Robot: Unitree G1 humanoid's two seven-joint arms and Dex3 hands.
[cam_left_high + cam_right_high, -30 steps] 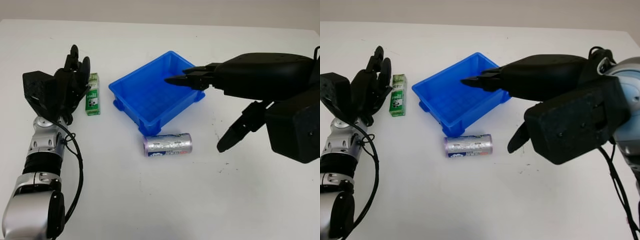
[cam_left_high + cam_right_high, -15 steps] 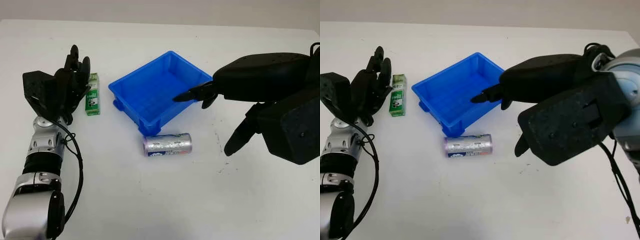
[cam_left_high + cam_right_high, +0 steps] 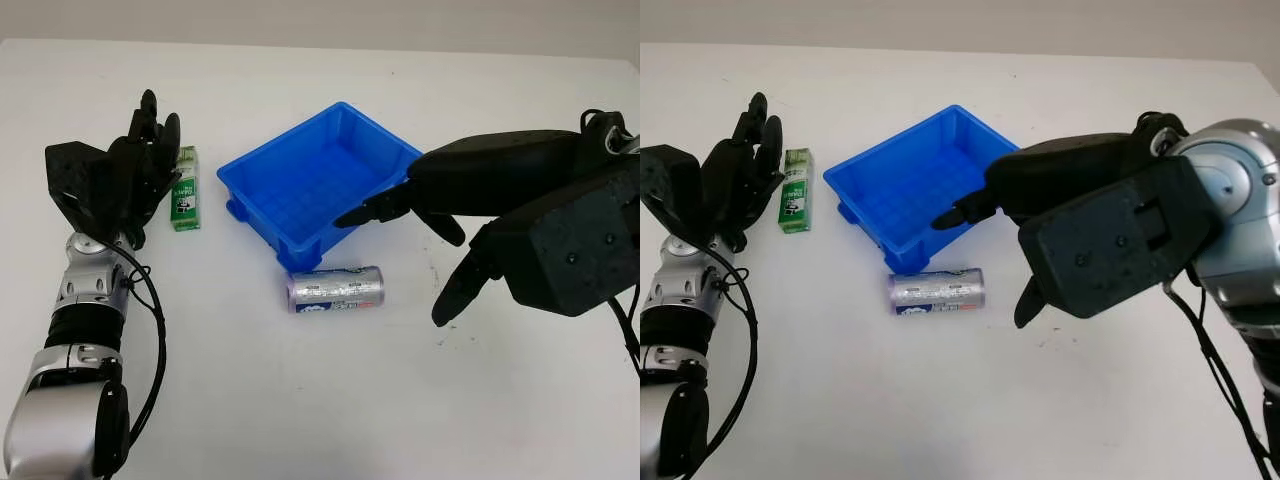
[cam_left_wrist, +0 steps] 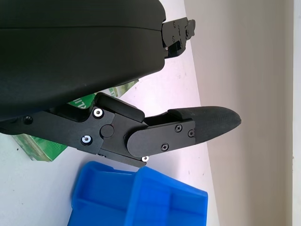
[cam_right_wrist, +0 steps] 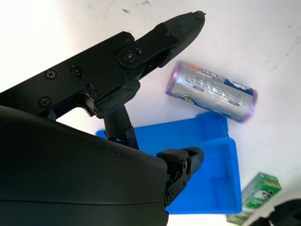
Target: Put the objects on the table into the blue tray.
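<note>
Silver can (image 3: 336, 289) on its side, long axis left-right, before blue tray (image 3: 262, 165); right hand (image 3: 400, 205) open above.

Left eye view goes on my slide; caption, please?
Open right hand above blue tray rim; can and green box on table.

White table (image 3: 300, 400), grey wall (image 3: 400, 25) behind.

table (image 3: 300, 400): white, matte, a few dark specks at the right
tray (image 3: 300, 190): blue, mid-table, set at an angle
can (image 3: 336, 289): silver-purple, on its side, just in front of tray's near corner
box (image 3: 185, 189): green, small, flat, left of tray, apart from it
</note>
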